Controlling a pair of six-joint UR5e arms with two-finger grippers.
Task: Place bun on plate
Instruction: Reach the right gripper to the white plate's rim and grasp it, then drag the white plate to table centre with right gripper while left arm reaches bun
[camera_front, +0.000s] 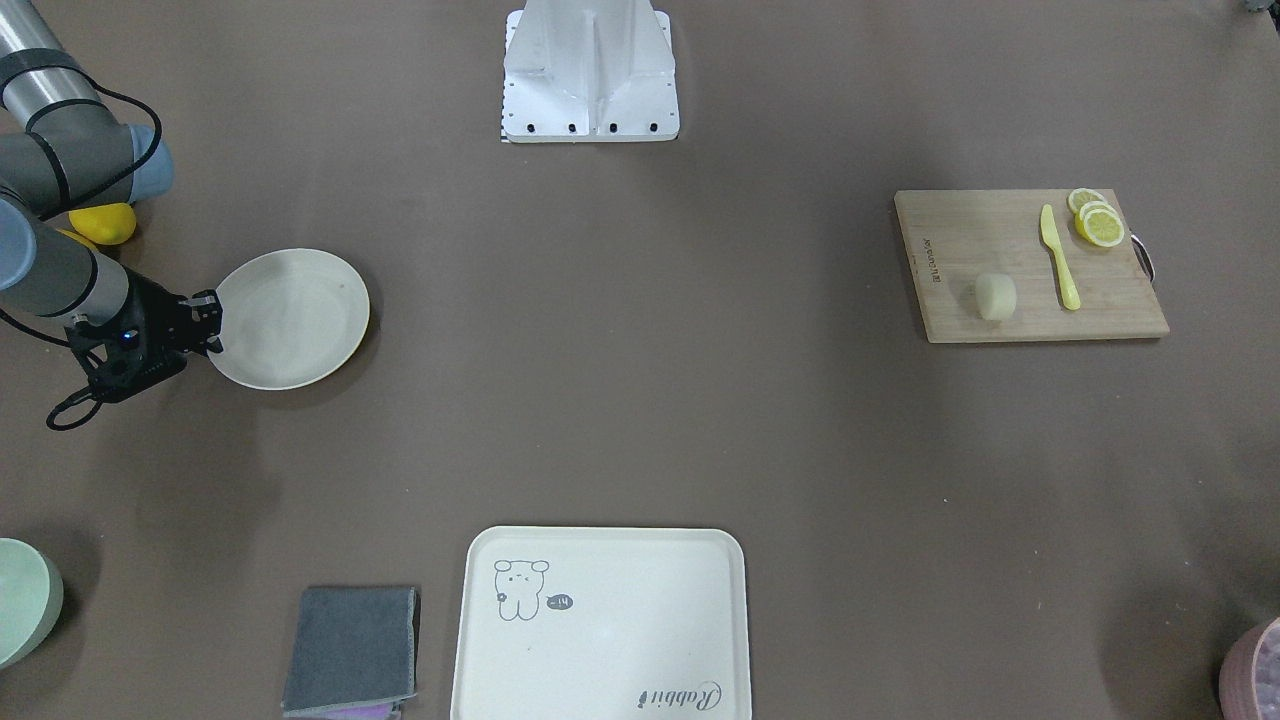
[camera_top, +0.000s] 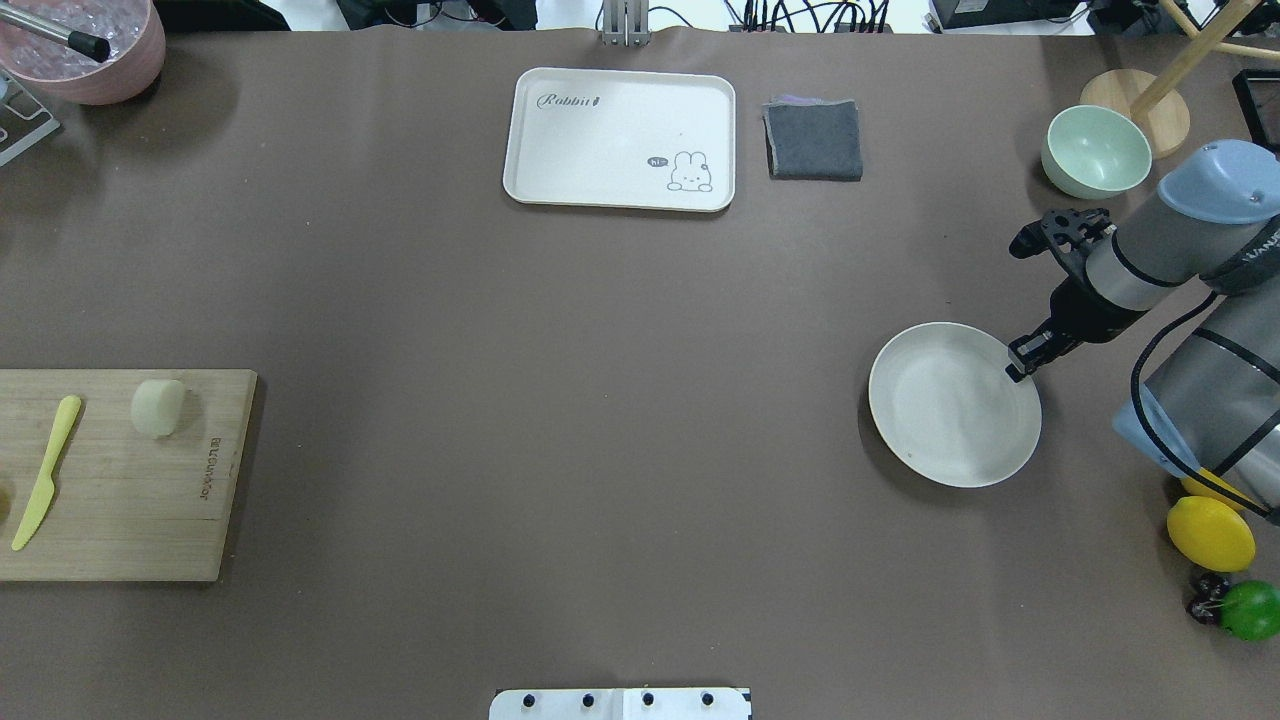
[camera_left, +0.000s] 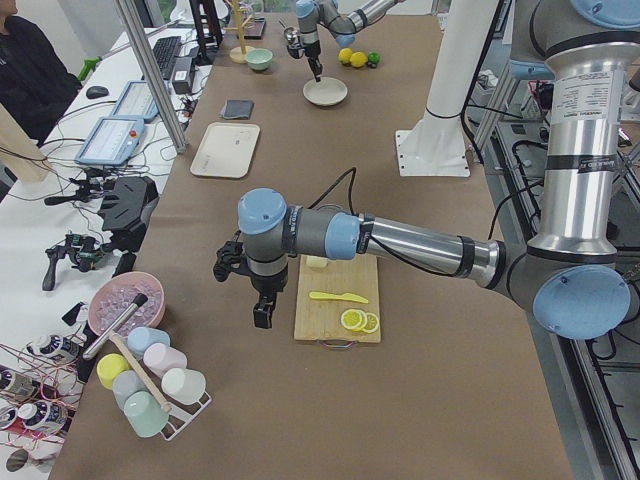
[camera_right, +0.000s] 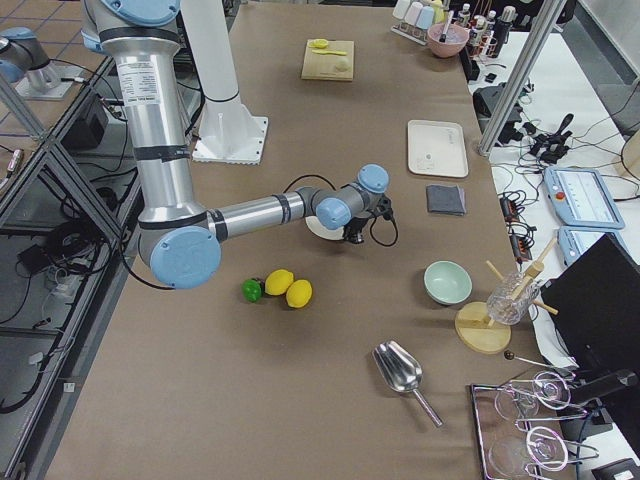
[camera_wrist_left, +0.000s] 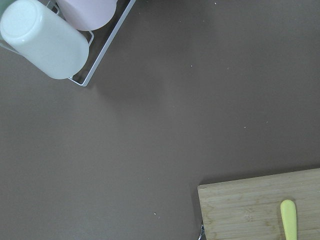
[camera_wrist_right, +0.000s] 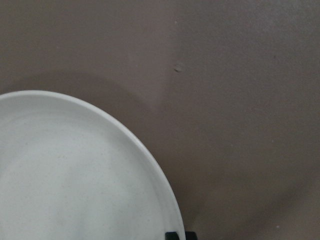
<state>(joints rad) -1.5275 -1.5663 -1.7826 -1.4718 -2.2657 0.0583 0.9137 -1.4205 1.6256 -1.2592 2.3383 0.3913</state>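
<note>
- The small, smooth, cream-white rounded bun (camera_front: 995, 297) lies on the rectangular wooden cutting board (camera_front: 1000, 240), on my left side of the brown tabletop (camera_front: 640, 380). A yellow plastic knife (camera_front: 1059, 257) lies just beside it, and yellow lemon slices (camera_front: 1098, 222) sit nearer the board's corner.
- The round cream-white plate (camera_front: 290, 320) with its shallow rim sits well apart from the bun, on the far right side, and nothing is on it.
- The right tool (camera_front: 212, 322) is at the plate's edge. In its wrist view the two dark fingertips sit close together with the rim between them, so I read it as pinching the plate.
- The left tool (camera_left: 262, 318) hangs over bare tabletop just off the board's side, not touching the bun. I cannot tell whether its fingers are spread or pressed together.
- Progress, as I judge it: the placing itself has not begun, with the bun not yet lifted and the plate unfilled.
- What is left: close the wide gap between bun and plate, pick the bun up, and set it down inside the rim.
</note>
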